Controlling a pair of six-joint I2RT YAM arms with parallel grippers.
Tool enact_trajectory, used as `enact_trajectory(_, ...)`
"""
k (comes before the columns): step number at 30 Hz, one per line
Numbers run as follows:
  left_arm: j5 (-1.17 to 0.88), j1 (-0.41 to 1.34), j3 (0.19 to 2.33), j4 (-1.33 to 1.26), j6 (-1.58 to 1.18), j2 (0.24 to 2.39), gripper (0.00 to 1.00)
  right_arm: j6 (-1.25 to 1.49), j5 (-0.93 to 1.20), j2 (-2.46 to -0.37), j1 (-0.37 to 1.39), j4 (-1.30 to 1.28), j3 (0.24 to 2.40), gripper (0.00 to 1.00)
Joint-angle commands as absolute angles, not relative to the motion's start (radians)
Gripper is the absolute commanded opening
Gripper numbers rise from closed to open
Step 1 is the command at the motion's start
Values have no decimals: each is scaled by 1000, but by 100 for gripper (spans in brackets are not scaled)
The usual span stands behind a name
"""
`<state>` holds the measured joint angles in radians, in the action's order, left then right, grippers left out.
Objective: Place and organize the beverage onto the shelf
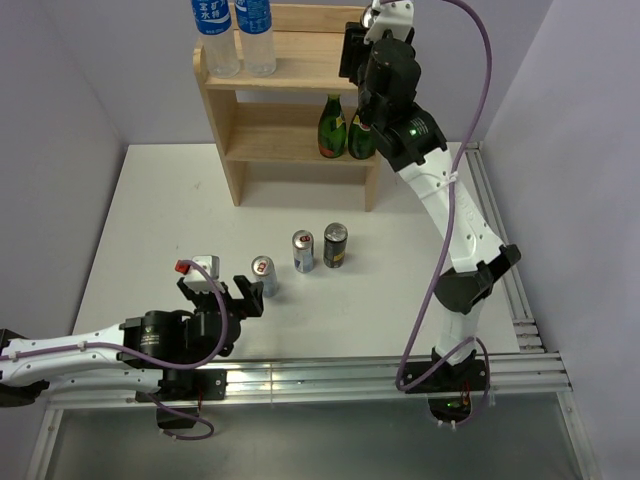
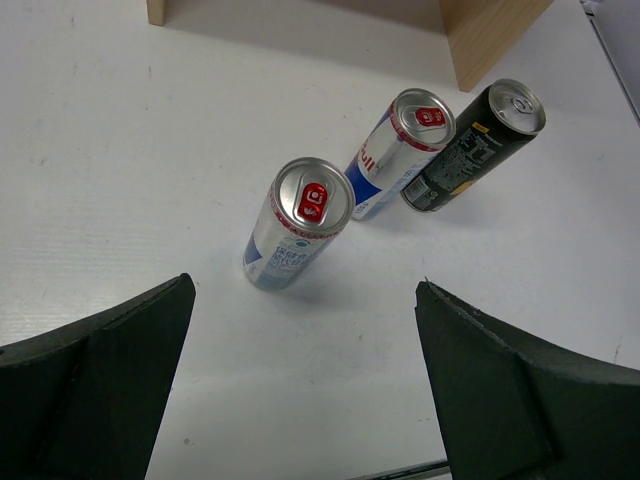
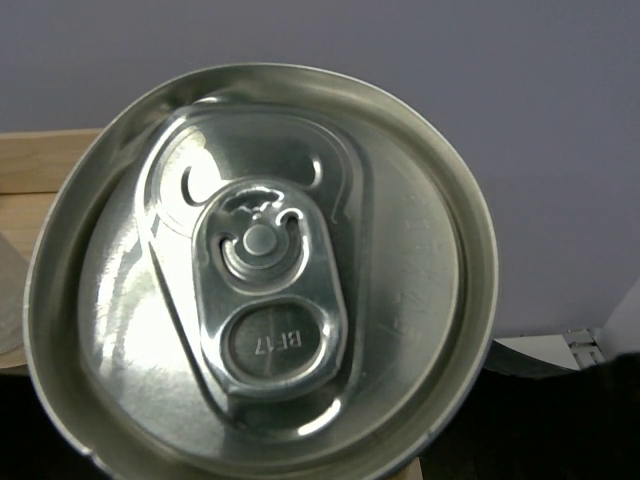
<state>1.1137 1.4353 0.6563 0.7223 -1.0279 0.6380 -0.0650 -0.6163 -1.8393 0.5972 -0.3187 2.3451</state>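
The light-wood shelf point(image 1: 290, 75) stands at the back. Two clear water bottles point(image 1: 238, 35) with blue labels stand on its top tier, left. My right gripper point(image 1: 352, 52) is at the right end of the top tier, shut on a black-and-gold can whose silver lid point(image 3: 260, 270) fills the right wrist view. On the table stand two slim silver cans point(image 1: 263, 276) point(image 1: 303, 251) and one black-and-gold can point(image 1: 335, 245). My left gripper point(image 1: 218, 292) is open and empty, just left of the nearest silver can point(image 2: 298, 225), which stands beyond its fingertips.
Two green glass bottles point(image 1: 345, 128) stand on the shelf's lower tier, right. A shelf side panel's foot point(image 2: 490, 35) is behind the cans. Metal rails point(image 1: 300, 375) run along the table's near edge and right side.
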Motion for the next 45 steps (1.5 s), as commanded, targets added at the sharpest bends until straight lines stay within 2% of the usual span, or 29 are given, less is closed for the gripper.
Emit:
enact_trajectory(1, 1112, 1440, 650, 686, -997, 626, 99, -68, -569, -1847, 574, -239, 2421, 0)
enact_trajectory(20, 1106, 1440, 646, 686, -993, 604, 99, -38, -574, -1916, 511, -230, 2358, 1)
enact_trajectory(23, 1106, 1442, 643, 686, -993, 589, 99, -37, -587, -1917, 508, -222, 2335, 16)
enact_trajectory(29, 1108, 1443, 643, 690, -997, 584, 99, -40, -607, -1924, 500, -196, 2296, 38)
enact_trajectory(35, 1109, 1442, 644, 695, -1002, 592, 99, -46, -621, -1936, 499, -187, 2281, 51)
enact_trajectory(42, 1106, 1443, 641, 690, -999, 569, 99, -44, -626, -1944, 497, -178, 2270, 60)
enact_trajectory(45, 1106, 1443, 638, 687, -994, 563, 99, -41, -629, -1950, 497, -175, 2267, 68)
